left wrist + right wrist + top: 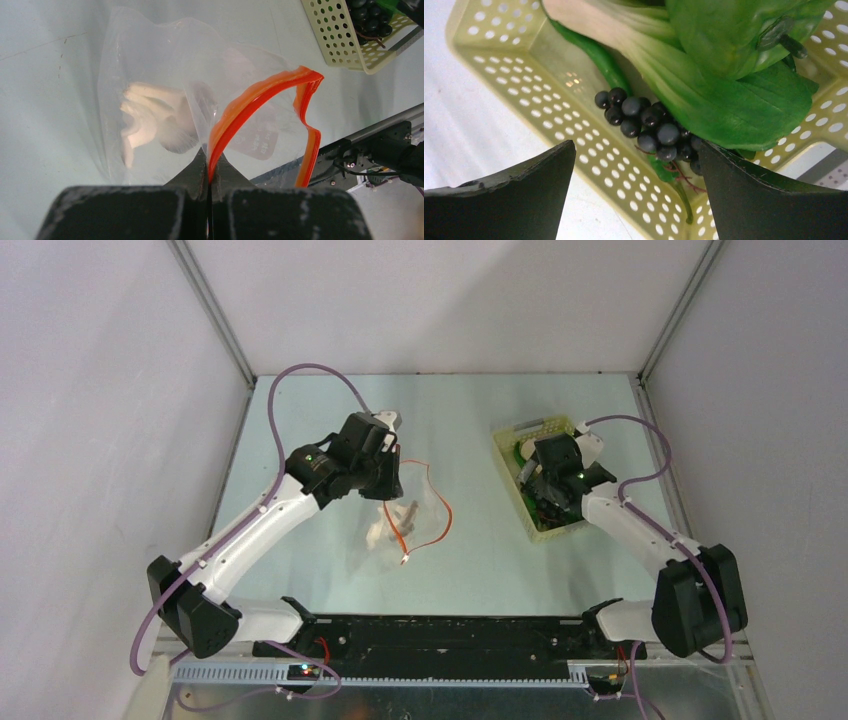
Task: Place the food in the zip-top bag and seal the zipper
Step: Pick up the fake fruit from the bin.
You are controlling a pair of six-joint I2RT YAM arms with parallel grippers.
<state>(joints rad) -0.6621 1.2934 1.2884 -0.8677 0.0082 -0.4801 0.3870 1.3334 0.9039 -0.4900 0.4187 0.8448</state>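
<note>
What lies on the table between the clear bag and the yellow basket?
Nothing: in the top view the table between the bag and the basket is bare.

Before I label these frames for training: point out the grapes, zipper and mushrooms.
grapes (649, 125), right wrist view, middle of the cluster.
zipper (265, 87), left wrist view, upper orange-red arc.
mushrooms (150, 117), left wrist view, white stalks inside bag.

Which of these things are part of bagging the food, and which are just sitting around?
Job: zip-top bag, zipper, mushrooms inside it, grapes, bok choy, green pepper.
Just there: yellow basket, table.
</note>
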